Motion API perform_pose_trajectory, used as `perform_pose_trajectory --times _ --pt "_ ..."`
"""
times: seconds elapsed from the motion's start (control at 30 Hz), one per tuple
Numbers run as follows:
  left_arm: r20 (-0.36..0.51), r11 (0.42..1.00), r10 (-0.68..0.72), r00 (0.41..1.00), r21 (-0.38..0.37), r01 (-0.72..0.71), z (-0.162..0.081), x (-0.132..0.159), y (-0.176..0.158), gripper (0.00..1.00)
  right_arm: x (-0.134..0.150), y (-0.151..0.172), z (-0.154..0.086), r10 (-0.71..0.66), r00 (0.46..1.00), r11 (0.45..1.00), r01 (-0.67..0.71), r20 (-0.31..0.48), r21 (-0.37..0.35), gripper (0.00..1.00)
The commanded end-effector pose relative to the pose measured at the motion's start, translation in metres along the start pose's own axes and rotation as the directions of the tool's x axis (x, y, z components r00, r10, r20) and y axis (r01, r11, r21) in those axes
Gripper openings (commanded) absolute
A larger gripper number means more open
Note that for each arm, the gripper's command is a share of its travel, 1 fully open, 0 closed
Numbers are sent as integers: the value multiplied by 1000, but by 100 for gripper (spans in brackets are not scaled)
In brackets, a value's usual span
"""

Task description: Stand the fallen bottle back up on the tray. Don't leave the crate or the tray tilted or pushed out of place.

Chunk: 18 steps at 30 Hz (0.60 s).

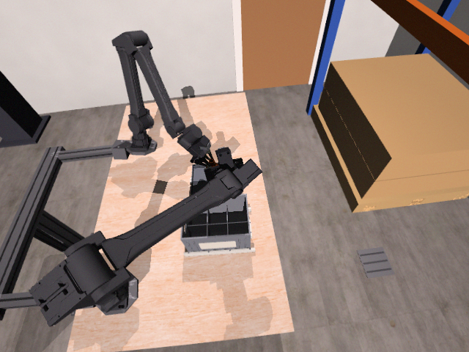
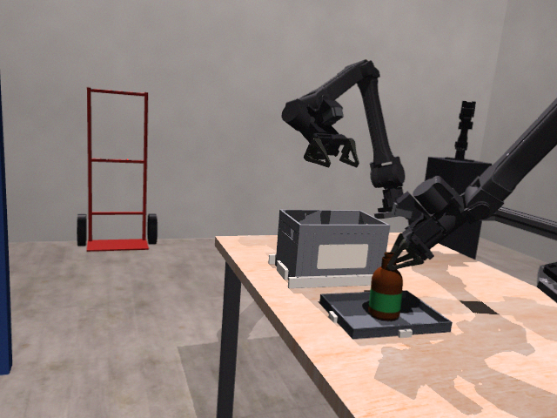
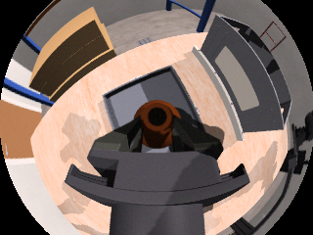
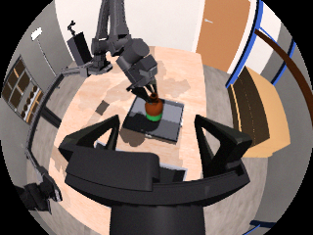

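Observation:
The brown bottle (image 2: 385,283) (image 3: 156,134) (image 4: 154,109) with a green label is about upright, its base inside the outline of the shallow grey tray (image 2: 427,330) (image 3: 117,105) (image 1: 198,174). Whether its base touches the tray floor I cannot tell. My left gripper (image 2: 390,262) (image 3: 156,118) is shut on the bottle's neck, reaching in at a slant. My right gripper (image 2: 342,165) (image 4: 156,117) is open and empty, high above the crate side. The grey crate (image 2: 310,243) (image 1: 191,244) (image 3: 266,108) stands level beside the tray. Both look flat.
White stops (image 2: 405,333) (image 2: 332,316) sit against the tray, and a white rail (image 2: 330,281) runs along the crate's foot. My right arm (image 1: 170,215) crosses above the crate and hides part of the tray in the top view. Large cardboard boxes (image 1: 409,114) stand off the table.

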<state>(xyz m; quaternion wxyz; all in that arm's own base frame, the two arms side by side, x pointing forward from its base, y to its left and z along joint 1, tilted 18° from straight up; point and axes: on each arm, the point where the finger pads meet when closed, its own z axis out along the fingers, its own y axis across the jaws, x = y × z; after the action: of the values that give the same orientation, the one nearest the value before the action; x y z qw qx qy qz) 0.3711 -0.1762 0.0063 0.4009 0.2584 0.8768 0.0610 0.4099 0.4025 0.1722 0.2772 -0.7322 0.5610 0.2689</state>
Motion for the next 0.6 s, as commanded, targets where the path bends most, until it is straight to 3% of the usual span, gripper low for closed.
perform_pose_trajectory --times 0.0,0.03,0.2,0.23,0.27,0.43,0.57 --pt "14 1000 -6 1000 -7 6 5 -3 4 28 -1 -2 2 -12 1000 1000 12 2 -1 100" --pt "18 1000 -7 1000 -7 7 4 -5 4 28 -1 -2 2 -12 1000 1000 12 2 -1 100" --pt "19 1000 -5 1000 -1 5 1 -6 1 85 -1 -2 2 -12 1000 1000 12 2 -1 100" --pt "19 1000 -5 1000 -1 5 1 -6 1 87 -1 -2 2 -12 1000 1000 12 2 -1 100" --pt "13 1000 -6 1000 -3 6 -4 1 4 99 -1 -2 2 -12 1000 1000 12 2 -1 100" --pt "16 1000 -7 1000 4 7 -6 -2 1 100 -1 -2 2 -12 1000 1000 12 2 -1 100" --pt "-16 1000 -3 1000 9 4 -12 16 0 100 -1 -2 2 -12 1000 1000 12 2 -1 100"
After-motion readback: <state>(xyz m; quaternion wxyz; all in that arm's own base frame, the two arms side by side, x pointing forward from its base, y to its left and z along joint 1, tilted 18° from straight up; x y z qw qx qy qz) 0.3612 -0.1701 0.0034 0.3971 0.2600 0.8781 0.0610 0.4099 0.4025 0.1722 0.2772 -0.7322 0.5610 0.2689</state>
